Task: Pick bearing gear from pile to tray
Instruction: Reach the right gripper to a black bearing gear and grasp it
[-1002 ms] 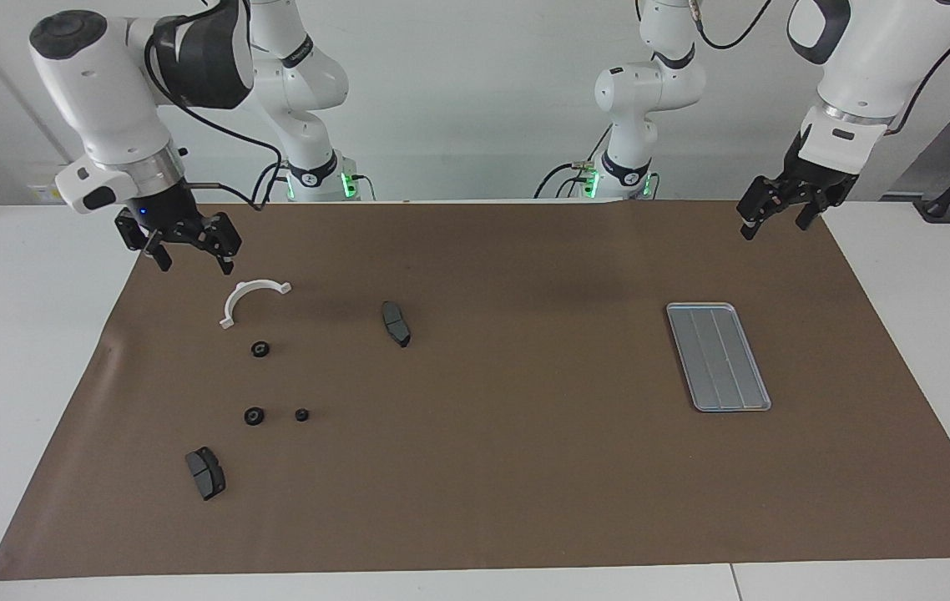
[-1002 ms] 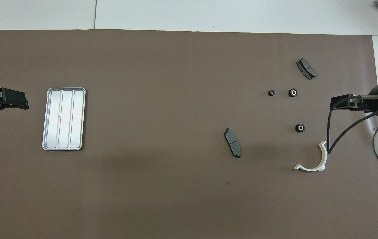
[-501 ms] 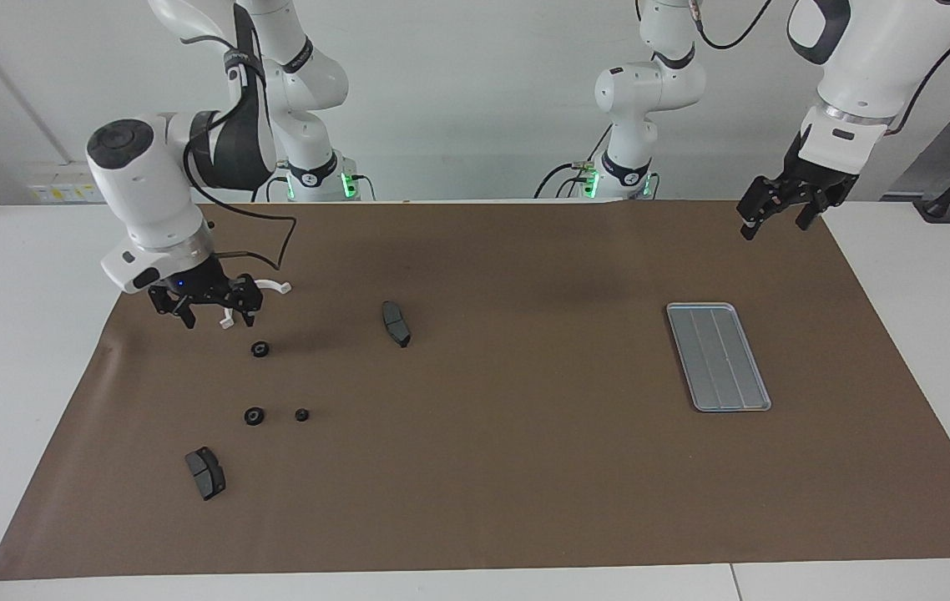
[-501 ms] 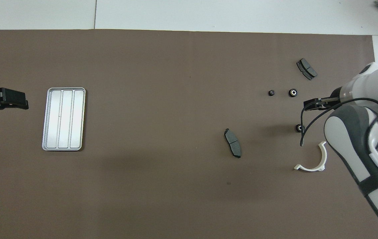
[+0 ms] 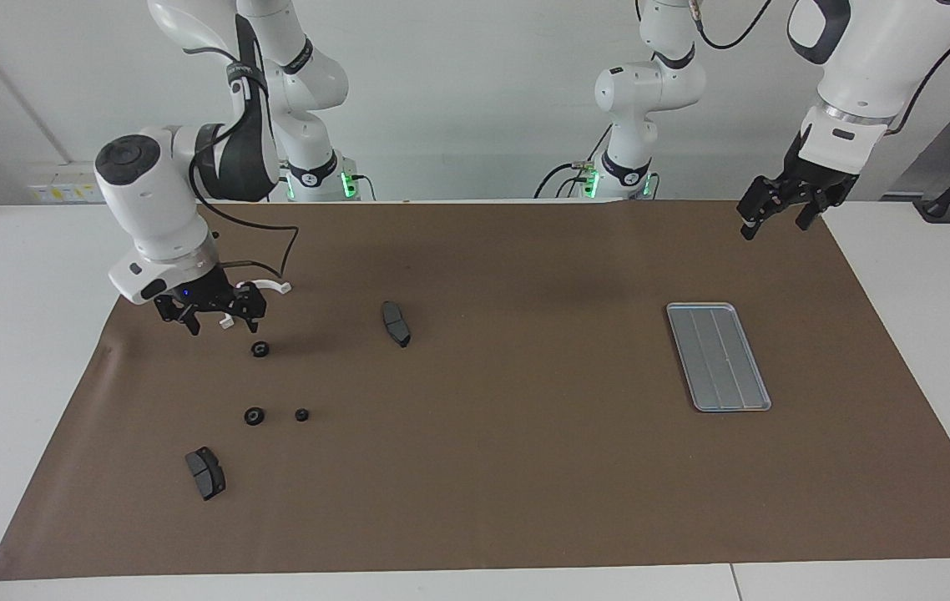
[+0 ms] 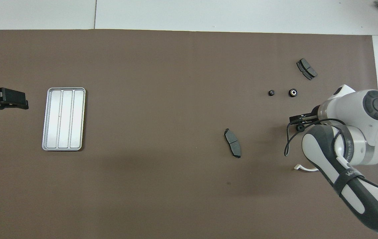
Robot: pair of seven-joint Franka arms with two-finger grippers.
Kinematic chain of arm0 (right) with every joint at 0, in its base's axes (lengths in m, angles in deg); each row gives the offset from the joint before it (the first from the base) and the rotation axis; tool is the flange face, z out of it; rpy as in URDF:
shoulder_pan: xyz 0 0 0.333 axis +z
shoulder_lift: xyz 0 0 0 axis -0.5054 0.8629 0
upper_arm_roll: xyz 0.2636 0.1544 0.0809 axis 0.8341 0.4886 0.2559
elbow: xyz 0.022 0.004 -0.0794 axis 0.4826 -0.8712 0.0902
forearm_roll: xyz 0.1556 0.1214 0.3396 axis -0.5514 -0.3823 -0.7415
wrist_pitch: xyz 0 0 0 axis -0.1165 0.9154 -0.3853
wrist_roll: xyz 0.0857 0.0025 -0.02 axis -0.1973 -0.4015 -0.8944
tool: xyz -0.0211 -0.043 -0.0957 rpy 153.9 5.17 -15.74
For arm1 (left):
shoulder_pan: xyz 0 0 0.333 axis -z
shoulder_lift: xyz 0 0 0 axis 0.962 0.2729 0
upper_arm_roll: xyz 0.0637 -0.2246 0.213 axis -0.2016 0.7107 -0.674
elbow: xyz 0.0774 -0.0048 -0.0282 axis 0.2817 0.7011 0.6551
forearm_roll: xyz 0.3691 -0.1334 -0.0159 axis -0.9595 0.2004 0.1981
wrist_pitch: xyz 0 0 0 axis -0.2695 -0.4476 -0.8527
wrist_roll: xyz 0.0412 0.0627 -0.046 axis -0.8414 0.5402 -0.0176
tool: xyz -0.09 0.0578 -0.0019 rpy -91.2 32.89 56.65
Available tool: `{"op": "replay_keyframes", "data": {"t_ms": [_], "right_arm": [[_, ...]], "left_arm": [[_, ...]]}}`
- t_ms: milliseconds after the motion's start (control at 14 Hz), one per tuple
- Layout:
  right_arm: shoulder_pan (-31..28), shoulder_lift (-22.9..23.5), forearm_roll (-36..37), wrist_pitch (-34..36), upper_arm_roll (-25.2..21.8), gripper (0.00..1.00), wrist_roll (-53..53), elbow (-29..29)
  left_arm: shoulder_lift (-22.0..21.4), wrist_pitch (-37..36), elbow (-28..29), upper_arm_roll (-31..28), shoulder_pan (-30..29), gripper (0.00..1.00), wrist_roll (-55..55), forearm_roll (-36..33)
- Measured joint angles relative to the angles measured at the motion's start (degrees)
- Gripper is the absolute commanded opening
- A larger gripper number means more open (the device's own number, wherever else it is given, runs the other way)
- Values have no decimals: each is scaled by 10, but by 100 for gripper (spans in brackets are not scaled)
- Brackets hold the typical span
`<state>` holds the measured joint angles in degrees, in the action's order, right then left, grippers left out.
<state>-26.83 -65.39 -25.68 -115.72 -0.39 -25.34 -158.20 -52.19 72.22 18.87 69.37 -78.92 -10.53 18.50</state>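
Three small black gears lie loose on the brown mat toward the right arm's end: nearest gear (image 5: 260, 349), then a pair farther from the robots, bigger gear (image 5: 254, 416) beside the small gear (image 5: 301, 414). Around them: white bracket (image 5: 275, 287) (mostly hidden by the arm), one brake pad (image 5: 396, 323) toward mid-table, another brake pad (image 5: 205, 472) farthest out. Tray (image 5: 718, 356) sits well apart at the left arm's end, nothing in it.

Progress: zero gears moved, all three left; approach phase only, I'd judge.

Right gripper (image 5: 211, 313) hangs over the nearest gear, jaws spread, holding nothing. Left gripper (image 5: 784, 209) waits over the mat's edge near the tray, jaws also spread, empty.

Vs. a sec ago: right gripper has come down and in from the mat's edge toward the nearest gear; parts, tray and left arm haven't budged.
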Motion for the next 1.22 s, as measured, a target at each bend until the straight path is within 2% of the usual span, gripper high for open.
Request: {"op": "replay_keyframes", "data": {"t_ms": [286,644,787,1074,1217], "right_arm": [[-7,2,0,-15,0,100,-20,-22],[-11,2,0,-42,0,83,-24,-50],[-11,2,-1,-42,0,70,-24,-52],[-10,1,-1,-42,0,66,-24,-55],[-9,1,-1,-42,0,58,-24,-56]], "left_arm": [[0,0,0,0,0,100,0,0],[0,0,0,0,0,100,0,0],[0,0,0,0,0,100,0,0],[0,0,0,0,0,100,0,0],[0,0,0,0,0,100,0,0]]}}
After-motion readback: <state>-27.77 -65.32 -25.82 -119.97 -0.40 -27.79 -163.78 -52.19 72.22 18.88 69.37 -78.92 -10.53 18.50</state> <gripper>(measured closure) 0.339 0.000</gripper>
